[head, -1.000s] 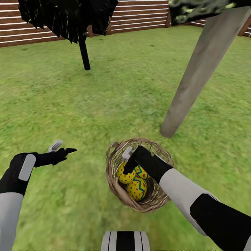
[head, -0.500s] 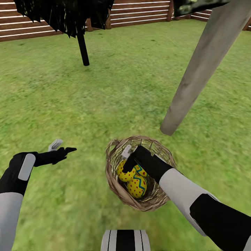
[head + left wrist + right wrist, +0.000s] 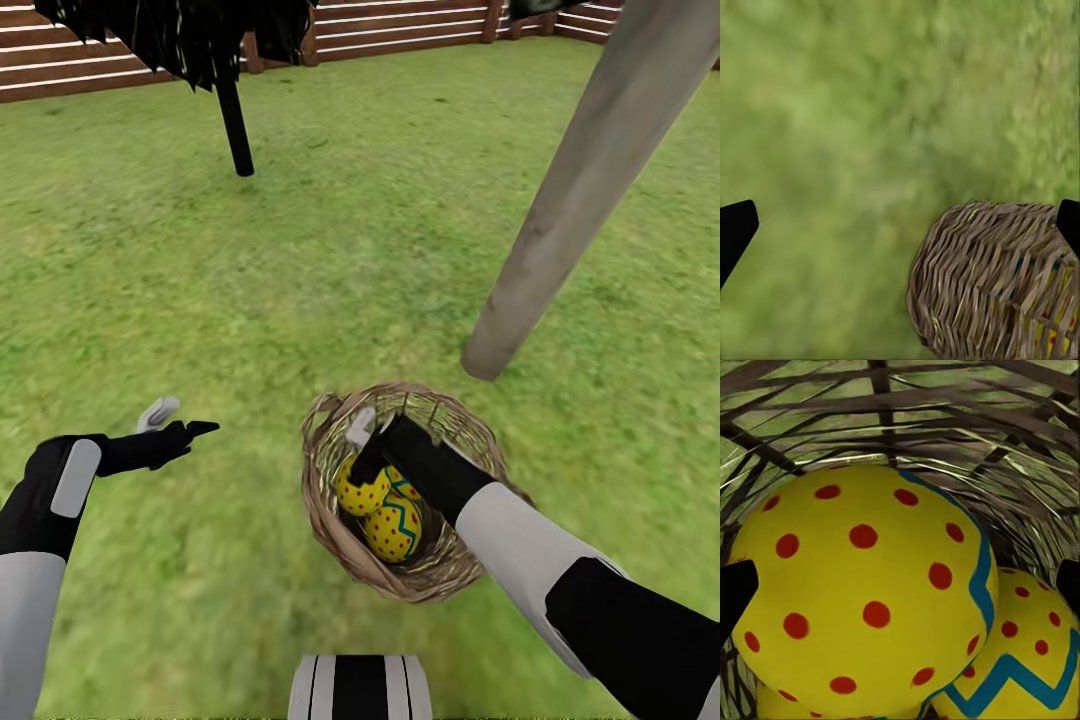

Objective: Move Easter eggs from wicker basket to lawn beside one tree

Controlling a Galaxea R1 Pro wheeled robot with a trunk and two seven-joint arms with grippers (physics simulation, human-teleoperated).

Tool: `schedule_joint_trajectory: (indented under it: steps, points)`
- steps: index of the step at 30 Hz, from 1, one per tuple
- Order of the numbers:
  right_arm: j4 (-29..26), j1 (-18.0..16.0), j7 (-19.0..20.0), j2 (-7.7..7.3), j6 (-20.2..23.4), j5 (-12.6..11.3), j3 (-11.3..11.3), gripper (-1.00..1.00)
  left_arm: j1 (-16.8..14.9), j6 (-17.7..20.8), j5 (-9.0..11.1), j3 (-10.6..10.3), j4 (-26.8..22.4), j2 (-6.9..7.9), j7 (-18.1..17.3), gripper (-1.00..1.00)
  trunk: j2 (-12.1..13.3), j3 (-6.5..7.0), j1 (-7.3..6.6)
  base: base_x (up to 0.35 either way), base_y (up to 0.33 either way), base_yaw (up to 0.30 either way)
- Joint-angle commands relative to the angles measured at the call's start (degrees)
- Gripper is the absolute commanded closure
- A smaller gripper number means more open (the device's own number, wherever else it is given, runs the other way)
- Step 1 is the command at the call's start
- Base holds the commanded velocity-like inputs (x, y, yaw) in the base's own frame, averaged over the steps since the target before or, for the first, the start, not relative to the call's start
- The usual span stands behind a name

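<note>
1. On the lawn (image 3: 300, 260), near the foot of the leaning pale tree trunk (image 3: 575, 190): wicker basket (image 3: 335, 520), upright, with yellow eggs (image 3: 390, 525) still inside.
2. Inside the basket: right gripper (image 3: 362, 452), lowered over the eggs, fingers spread wide on either side of the nearest red-dotted egg (image 3: 862, 592), not closed on it; contact with the shell impossible to tell.
3. Beside that egg, touching it: a second egg (image 3: 1020, 660) with a blue zigzag band; a sliver of a third just visible beneath, by the weave.
4. Off to the basket's left side, well apart from it: left gripper (image 3: 180, 422), held above bare grass, fingers open, grasping nothing.
5. Close to that gripper's camera: the basket's woven wall (image 3: 990, 285), yellow showing through the gaps.
6. Farther back on the grass: thin black-trunked tree (image 3: 235, 125), then a brown slatted fence (image 3: 90, 70) along the lawn's far edge.
</note>
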Motion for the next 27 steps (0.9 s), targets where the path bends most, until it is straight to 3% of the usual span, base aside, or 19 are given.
schedule_joint_trajectory:
  steps: [1,27]
  points:
    - [0.09,-0.03,0.44,0.00,0.25,0.52,0.08,-1.00,-0.04,0.24,-0.47,0.14,0.00,-0.02,-0.57,-1.00,-0.03,-0.27,0.01,0.000,0.000,0.000]
    - [0.19,-0.03,1.29,0.16,1.02,0.24,0.21,-1.00,-0.04,0.24,-0.47,0.21,-0.09,0.02,-0.58,-1.00,-0.17,-2.48,0.27,0.000,0.000,0.000]
